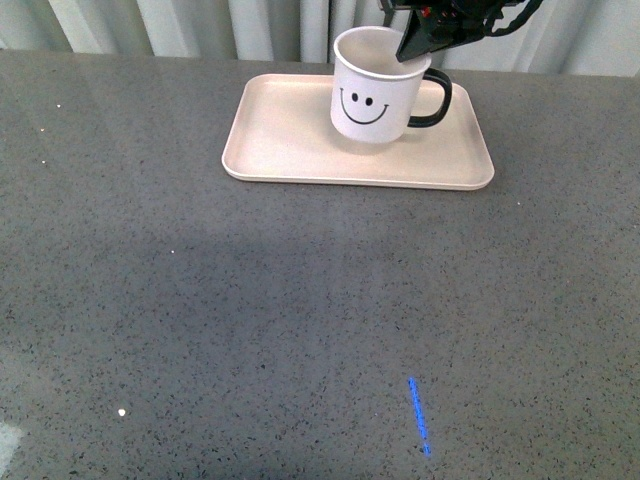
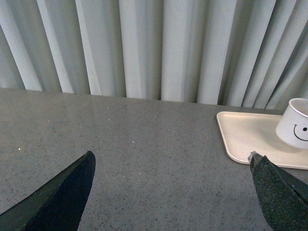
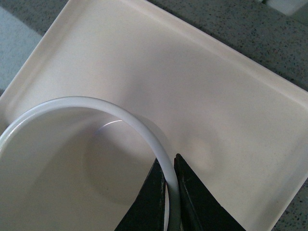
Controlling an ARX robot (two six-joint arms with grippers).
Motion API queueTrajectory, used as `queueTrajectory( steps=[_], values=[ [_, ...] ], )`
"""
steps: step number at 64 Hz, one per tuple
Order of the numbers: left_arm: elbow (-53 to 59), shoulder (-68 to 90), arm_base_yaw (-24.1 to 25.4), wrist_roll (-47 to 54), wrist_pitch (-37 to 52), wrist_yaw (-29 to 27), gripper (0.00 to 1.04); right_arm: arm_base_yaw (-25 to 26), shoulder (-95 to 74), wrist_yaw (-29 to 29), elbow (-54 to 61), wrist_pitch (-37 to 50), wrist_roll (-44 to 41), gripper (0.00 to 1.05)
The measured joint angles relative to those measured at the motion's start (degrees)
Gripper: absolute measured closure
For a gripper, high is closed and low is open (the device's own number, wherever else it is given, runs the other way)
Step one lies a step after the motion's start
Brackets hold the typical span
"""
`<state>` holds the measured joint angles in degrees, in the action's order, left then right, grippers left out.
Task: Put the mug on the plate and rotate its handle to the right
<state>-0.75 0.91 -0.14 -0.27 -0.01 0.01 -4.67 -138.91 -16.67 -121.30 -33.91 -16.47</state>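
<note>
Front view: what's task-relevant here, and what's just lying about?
Job: mug, its handle, plate, right gripper shut on the mug's rim.
Not job: left gripper, open and empty; blue streak on the table; curtain.

We see a white mug [image 1: 372, 88] with a black smiley [image 1: 362, 115] and black handle [image 1: 447, 97]. The plate [image 1: 285, 140] is pale pink-beige, the worktop [image 1: 250, 320] speckled grey.
</note>
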Motion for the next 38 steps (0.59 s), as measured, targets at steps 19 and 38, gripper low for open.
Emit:
queueTrajectory(
  steps=[19,38],
  values=[
    [0.00,0.00,0.00,0.00,0.00,0.00,0.09,-0.15,-1.92,-2.89,-5.70,-4.37,-7.56,1.03],
    [0.00,0.00,0.00,0.00,0.00,0.00,0.09,-0.28,-5.11,-4.42,-8.37,-6.62,-11.96,1.03]
  ],
)
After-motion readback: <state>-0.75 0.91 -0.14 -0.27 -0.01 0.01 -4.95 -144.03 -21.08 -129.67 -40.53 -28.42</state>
